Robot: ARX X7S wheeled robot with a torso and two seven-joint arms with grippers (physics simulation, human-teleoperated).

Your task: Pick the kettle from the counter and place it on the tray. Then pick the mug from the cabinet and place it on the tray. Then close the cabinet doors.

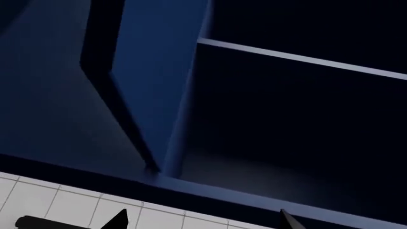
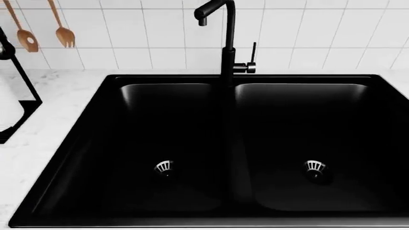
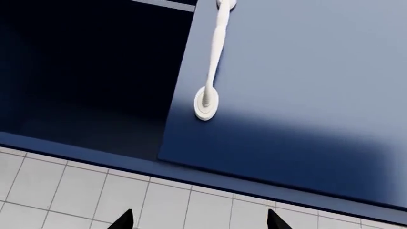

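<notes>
The kettle, the tray and the mug are out of view. In the left wrist view a dark blue cabinet door [image 1: 152,71] stands open edge-on beside a dark, bare-looking cabinet interior with one shelf [image 1: 299,59]. My left gripper [image 1: 205,222] is open below it, over white wall tiles, holding nothing. The right wrist view shows another blue cabinet door [image 3: 305,95] with a white bar handle [image 3: 214,57], and a dark opening beside it. My right gripper [image 3: 200,222] is open and empty beneath that door. The white marble counter [image 2: 57,124] shows in the head view, where neither arm appears.
A black double sink [image 2: 223,211] with a tall black faucet [image 2: 227,43] fills the head view. A black paper-towel stand [image 2: 19,91] stands at the left edge. Two wooden utensils [image 2: 45,31] hang on the tiled wall.
</notes>
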